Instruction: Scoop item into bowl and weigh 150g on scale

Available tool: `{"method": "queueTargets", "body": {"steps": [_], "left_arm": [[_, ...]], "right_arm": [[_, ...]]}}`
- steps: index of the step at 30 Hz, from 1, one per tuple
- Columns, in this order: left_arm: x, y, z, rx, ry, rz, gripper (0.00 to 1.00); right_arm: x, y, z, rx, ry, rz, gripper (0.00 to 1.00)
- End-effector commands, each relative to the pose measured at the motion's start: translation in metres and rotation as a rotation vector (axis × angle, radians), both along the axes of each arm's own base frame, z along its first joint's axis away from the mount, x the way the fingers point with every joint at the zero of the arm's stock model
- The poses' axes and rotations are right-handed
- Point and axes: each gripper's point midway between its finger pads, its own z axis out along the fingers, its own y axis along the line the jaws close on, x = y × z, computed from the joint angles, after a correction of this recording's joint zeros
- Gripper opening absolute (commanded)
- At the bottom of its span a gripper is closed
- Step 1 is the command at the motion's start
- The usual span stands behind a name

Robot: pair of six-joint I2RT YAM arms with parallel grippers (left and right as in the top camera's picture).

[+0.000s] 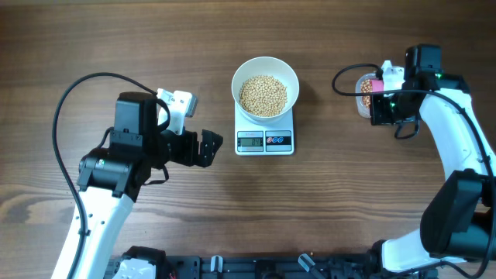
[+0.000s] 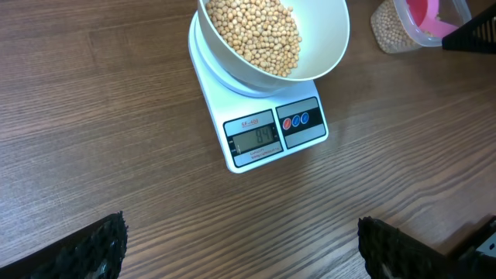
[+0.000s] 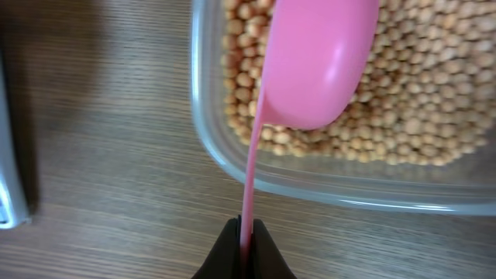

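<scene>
The right pincer (image 3: 246, 252) is clamped on the pink scoop (image 3: 318, 62), whose head lies over the beans (image 3: 418, 101) in the clear tub (image 3: 232, 167). The left pincer (image 1: 208, 147) stands apart, empty. The bowl (image 1: 266, 66) on the scale (image 1: 264, 141) is partly filled, so more scooping probably remains.

A round white bowl (image 1: 266, 65) sits upright on the small white square scale (image 1: 264, 142), covering its platform. The scale's grey display and three buttons show on the front edge. Pale-beige beans (image 1: 263, 95) lie mounded in the bowl's bottom. More beans fill a clear tub (image 3: 349, 192) well apart from the scale.
</scene>
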Motion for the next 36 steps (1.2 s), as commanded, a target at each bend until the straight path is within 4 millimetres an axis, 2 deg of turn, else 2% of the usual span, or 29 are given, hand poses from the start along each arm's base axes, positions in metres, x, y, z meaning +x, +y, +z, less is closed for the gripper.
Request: {"method": "queueTargets", "body": {"steps": [1,7,13,23,31,36], "left_arm": [[0.000,0.000,0.000,-0.008,0.004,-0.002,1.00],[0.000,0.000,0.000,-0.008,0.004,-0.002,1.00],[0.000,0.000,0.000,-0.008,0.004,-0.002,1.00],[0.000,0.000,0.000,-0.008,0.004,-0.002,1.00],[0.000,0.000,0.000,-0.008,0.004,-0.002,1.00],[0.000,0.000,0.000,-0.009,0.005,-0.002,1.00]], "right_arm": [[-0.003,0.023,-0.004,0.129,0.019,0.001,0.04],[-0.002,0.021,-0.003,0.177,0.039,-0.165,0.04],[0.006,0.035,0.013,0.410,0.004,-0.185,0.04],[0.008,0.018,0.024,0.529,-0.019,-0.262,0.04],[-0.001,0.004,0.015,0.539,0.002,-0.328,0.05],[-0.008,0.001,0.013,0.622,0.010,-0.360,0.04]]}}
